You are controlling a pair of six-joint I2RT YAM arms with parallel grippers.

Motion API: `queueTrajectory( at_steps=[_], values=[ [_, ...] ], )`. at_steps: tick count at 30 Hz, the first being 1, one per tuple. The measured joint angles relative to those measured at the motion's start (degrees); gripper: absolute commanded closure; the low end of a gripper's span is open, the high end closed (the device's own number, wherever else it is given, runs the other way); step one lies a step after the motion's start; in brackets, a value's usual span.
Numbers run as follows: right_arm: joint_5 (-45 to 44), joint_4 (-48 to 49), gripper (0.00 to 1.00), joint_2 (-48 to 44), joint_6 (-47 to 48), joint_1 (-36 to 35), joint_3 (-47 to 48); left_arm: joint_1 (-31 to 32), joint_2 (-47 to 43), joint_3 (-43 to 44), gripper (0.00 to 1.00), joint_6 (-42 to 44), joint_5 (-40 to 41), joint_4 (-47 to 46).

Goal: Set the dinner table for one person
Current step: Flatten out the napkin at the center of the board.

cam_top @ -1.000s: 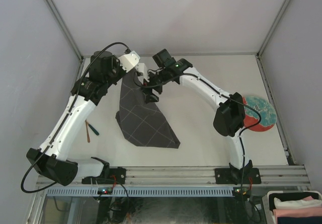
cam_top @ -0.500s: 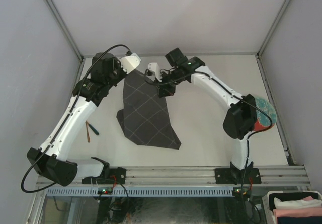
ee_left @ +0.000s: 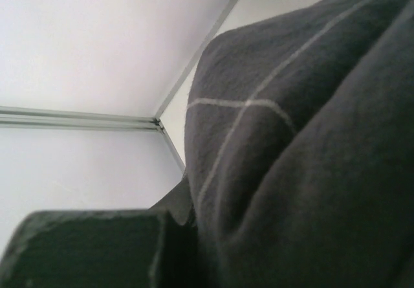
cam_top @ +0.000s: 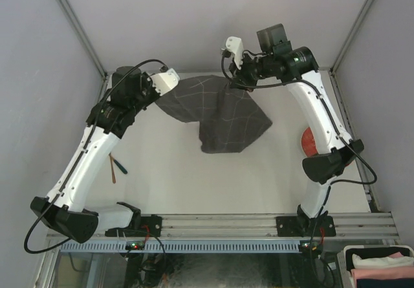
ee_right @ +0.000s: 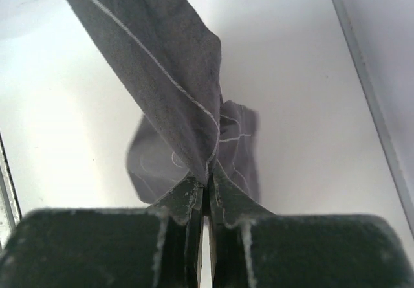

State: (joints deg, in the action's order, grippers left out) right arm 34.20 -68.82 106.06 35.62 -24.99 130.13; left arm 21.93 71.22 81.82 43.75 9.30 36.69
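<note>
Left pincer [cam_top: 165, 94] and right pincer [cam_top: 236, 84] each clamp the cloth [cam_top: 226, 116], upper middle. Spread it evenly, hold it taut, lower it flat onto the table [cam_top: 194, 178].

The cloth [cam_top: 223, 113] is dark charcoal grey, crossed by thin pale lines in a wide check — clearest in the wrist views. The dinner table [cam_top: 194, 178] is plain matte off-white, its rails [cam_top: 226, 222] grey. At the right a plate [cam_top: 308, 142] shows red; nearer, folded fabric [cam_top: 380, 266] is white and pink.
</note>
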Motion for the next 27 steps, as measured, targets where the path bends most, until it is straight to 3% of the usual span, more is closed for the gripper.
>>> queueTrajectory(
  at_steps=[8, 19, 24, 27],
  values=[
    [-0.52, -1.31, 1.00, -8.33, -4.02, -2.60, 0.61, -0.07, -2.91, 9.14, 1.00, 3.48, -2.93, 5.20],
    [-0.61, 0.22, 1.00, -17.99, -6.45, -10.49, -2.03, -0.04, -12.74, 14.36, 1.00, 5.11, -8.48, 12.59],
    [-0.46, 0.85, 1.00, -18.73, -6.32, -10.27, -4.46, -0.04, -14.64, 13.64, 1.00, 4.17, -8.44, 14.03],
    [0.13, 2.14, 1.00, -19.76, -5.97, -9.18, -10.12, -0.04, -15.96, 8.07, 1.00, 3.08, -8.07, 13.53]
  ],
)
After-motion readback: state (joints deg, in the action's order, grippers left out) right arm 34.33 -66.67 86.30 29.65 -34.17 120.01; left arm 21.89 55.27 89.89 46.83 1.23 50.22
